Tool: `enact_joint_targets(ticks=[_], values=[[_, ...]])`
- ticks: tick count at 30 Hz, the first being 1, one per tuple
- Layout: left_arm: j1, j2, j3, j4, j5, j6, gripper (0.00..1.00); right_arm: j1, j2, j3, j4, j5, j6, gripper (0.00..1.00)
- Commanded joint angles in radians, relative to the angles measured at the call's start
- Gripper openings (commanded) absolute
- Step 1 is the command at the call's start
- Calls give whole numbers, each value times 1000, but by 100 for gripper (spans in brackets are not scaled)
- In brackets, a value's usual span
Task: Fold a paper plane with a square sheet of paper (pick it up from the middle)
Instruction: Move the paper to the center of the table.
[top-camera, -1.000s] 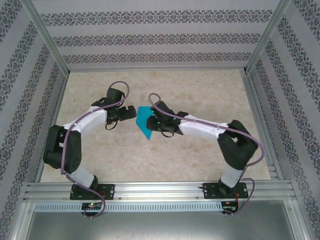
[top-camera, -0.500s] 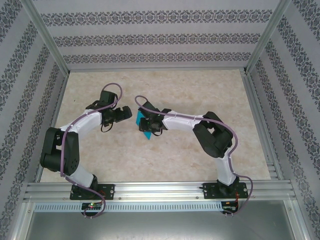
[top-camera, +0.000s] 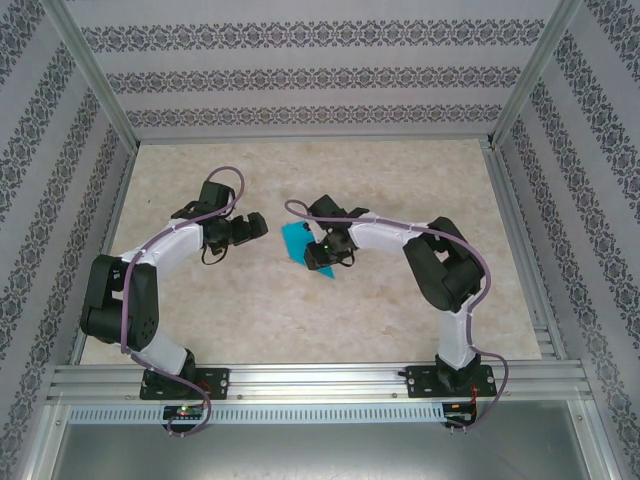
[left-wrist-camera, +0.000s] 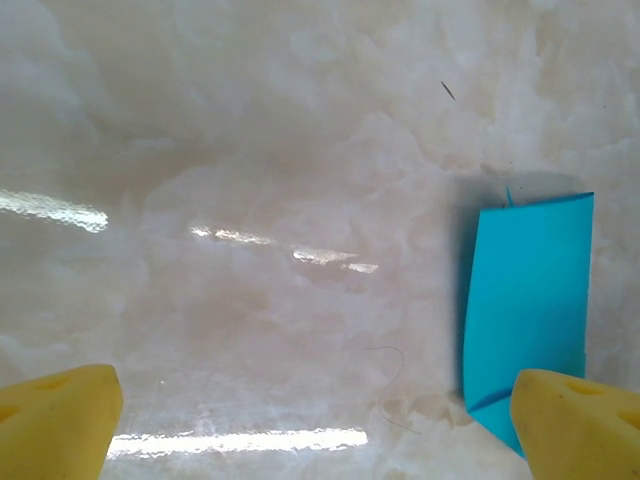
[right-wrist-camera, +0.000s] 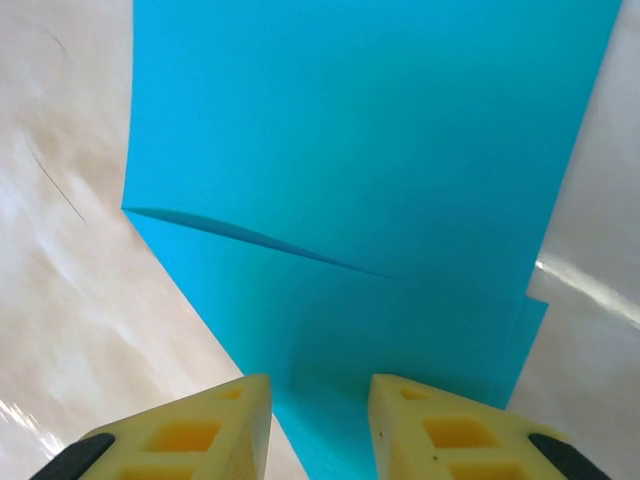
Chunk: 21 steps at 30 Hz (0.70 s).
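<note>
The turquoise-blue sheet of paper (top-camera: 296, 241) lies folded on the table's middle, with a slanted flap edge across it in the right wrist view (right-wrist-camera: 370, 150). My right gripper (top-camera: 320, 251) hovers over its near end, open; its yellow fingers (right-wrist-camera: 190, 430) stand a narrow gap apart above the paper (right-wrist-camera: 320, 420). My left gripper (top-camera: 257, 226) is just left of the paper, open wide, fingers (left-wrist-camera: 55, 420) at the frame's bottom corners. The paper (left-wrist-camera: 530, 310) shows as a narrow strip by its right finger.
The marble-patterned tabletop (top-camera: 400, 180) is walled by patterned panels, with a metal rail (top-camera: 320, 385) along the near edge. A thin hair or thread (left-wrist-camera: 395, 385) lies on the table left of the paper.
The right arm swung left over the paper, then drew back right with its elbow folded in. The paper shifted slightly right. The left gripper has hardly moved.
</note>
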Motion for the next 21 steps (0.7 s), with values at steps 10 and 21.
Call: enact_joint_targets(ticks=[10, 21], values=[[2, -54, -56, 163, 201, -75, 100, -5, -252, -209, 275, 155, 480, 38], [-46, -49, -93, 203, 241, -137, 100, -4, -181, -226, 421, 50, 584, 34]])
